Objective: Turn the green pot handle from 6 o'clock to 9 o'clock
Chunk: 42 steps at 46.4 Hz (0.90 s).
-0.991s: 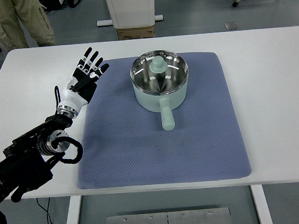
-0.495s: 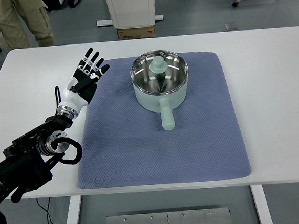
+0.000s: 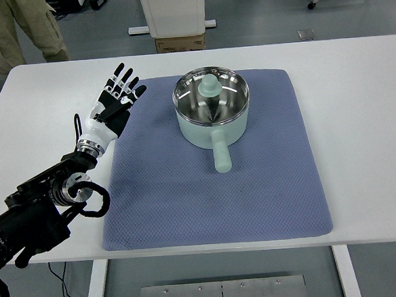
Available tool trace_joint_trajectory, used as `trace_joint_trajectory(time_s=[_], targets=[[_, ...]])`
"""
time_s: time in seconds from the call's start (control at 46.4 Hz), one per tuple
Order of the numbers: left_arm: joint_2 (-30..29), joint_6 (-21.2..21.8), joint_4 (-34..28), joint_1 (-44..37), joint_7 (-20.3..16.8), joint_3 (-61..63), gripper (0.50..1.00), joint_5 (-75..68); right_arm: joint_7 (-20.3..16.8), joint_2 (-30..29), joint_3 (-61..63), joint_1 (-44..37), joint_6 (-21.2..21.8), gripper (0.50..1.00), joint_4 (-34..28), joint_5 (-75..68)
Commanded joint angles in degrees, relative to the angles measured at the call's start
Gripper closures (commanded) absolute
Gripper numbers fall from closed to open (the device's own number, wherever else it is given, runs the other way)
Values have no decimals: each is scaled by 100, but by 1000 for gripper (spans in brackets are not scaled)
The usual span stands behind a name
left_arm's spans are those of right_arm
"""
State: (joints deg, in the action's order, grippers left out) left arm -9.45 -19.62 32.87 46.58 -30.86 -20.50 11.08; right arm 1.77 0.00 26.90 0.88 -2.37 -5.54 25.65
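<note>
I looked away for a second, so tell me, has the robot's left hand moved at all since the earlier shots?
Barely. The left hand has crept slightly right toward the blue mat's left edge; fingers spread, holding nothing.

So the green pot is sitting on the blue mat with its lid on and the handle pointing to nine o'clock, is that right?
Not quite. The top view shows the green pot on the blue mat with its lid on, but the handle points to six o'clock, toward the robot, not nine. The left hand is open at the mat's edge, not touching it.
</note>
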Motion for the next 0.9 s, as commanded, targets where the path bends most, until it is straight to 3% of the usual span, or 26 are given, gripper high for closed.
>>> trace_joint_trajectory(time_s=[0.0, 0.883], targets=[[40, 28, 0, -8, 1, 2, 500, -9, -2, 0, 0, 0, -1, 500, 0, 2], [57, 54, 26, 18, -17, -15, 500, -18, -2, 0, 0, 0, -1, 500, 0, 2]])
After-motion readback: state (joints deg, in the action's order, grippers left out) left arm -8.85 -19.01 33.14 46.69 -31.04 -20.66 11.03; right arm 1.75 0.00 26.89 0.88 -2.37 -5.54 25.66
